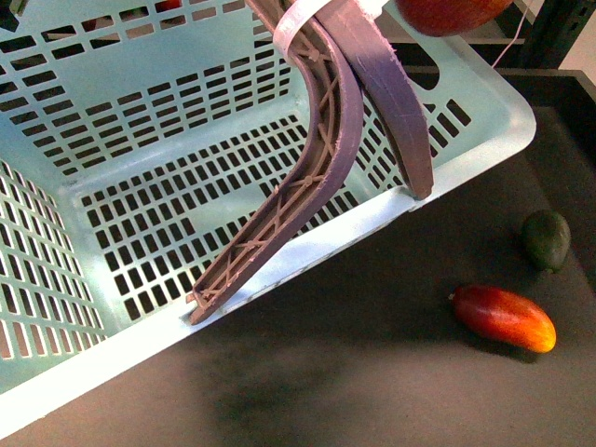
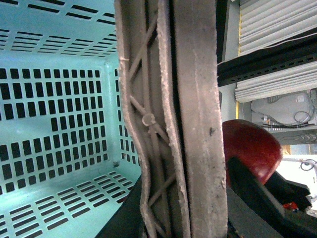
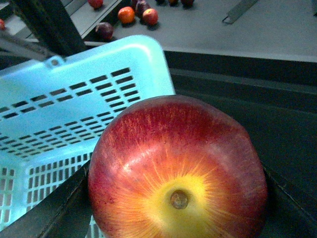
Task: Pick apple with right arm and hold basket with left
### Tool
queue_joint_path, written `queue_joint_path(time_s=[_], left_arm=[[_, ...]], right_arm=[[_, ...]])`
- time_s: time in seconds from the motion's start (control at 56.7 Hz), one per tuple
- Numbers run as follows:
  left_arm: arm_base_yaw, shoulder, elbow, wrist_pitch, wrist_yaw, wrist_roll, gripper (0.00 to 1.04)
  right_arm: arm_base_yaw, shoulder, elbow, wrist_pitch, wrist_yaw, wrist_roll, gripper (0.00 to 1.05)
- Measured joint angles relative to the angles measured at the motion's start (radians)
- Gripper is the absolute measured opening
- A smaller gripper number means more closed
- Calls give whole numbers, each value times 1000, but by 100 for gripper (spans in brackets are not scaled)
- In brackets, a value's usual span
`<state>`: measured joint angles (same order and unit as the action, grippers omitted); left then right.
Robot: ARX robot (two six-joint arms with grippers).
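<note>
- Left gripper [image 1: 312, 251]: I read it as clamped on the near wall of the basket [image 1: 140, 112]. The lattice-ribbed finger [image 1: 307, 186] lies inside and is bowed along the wall. The smooth finger [image 1: 396, 102] is outside, with its tip at the rim.
- Left wrist view: both fingers [image 2: 198, 99] run pressed close together, with only a thin dark line between them. The basket's slotted interior fills one side.
- Basket: it takes up the bench's left side and far edge. One rounded corner points toward the far right corner of the bench [image 1: 372, 382].
- Right gripper [image 3: 176, 218]: it is clenched on the apple [image 3: 178, 163]. Dark jaw faces press against both flanks of the fruit.
- Apple: it is held off the bench, just past the basket's far right corner. In the front view only its underside shows, at the top edge [image 1: 452, 13]. The yellow dimpled end with the stem stub faces the right wrist camera.
- In the left wrist view the apple [image 2: 252, 146] sits beside the smooth finger, and I cannot tell whether they touch.
- Mango [image 1: 504, 318]: it lies on the bench near the right edge, apart from the basket.
- Avocado [image 1: 547, 239]: it sits near the mango, toward the far edge, and does not touch it.
</note>
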<state>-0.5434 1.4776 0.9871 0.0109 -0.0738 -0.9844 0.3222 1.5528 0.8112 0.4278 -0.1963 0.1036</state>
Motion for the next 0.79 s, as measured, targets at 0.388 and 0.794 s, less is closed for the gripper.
queue_joint_path(time_s=[0.388, 0.794], left_arm=[[0, 0, 0, 0, 3, 0, 18], [3, 7, 0, -2, 0, 2, 18]], right_arm=[[47, 55, -1, 11, 70, 14, 96], [-117, -197, -114, 16, 130, -18, 96]])
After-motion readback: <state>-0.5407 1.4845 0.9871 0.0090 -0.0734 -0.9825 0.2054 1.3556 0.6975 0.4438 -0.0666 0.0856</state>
